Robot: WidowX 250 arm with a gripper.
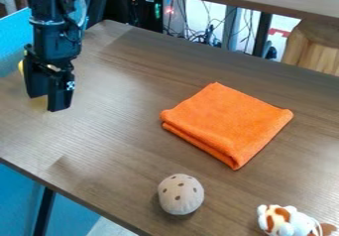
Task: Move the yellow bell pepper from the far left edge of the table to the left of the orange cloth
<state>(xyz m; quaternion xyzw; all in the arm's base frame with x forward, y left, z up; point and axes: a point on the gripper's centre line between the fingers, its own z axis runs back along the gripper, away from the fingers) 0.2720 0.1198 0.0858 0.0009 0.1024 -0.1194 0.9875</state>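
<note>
Fingers (46,102): parted, holding nothing, over the surface
Surface (126,131): wooden, beneath the fingers
Orange cloth (228,123): folded, right of the fingers
Plush toy (283,221): white and orange, farthest from the fingers, lower right
Spotted ball (181,194): below and right of the fingers
Yellow thing (21,67): behind the fingers, mostly hidden

I count one folded orange cloth (228,123), one pale spotted ball (181,194) and one white-and-orange plush toy (288,221) on my desk (119,146).

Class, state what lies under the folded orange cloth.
The orange cloth rests on the brown tabletop, visible around it; anything else beneath is covered and can't be seen.
</note>
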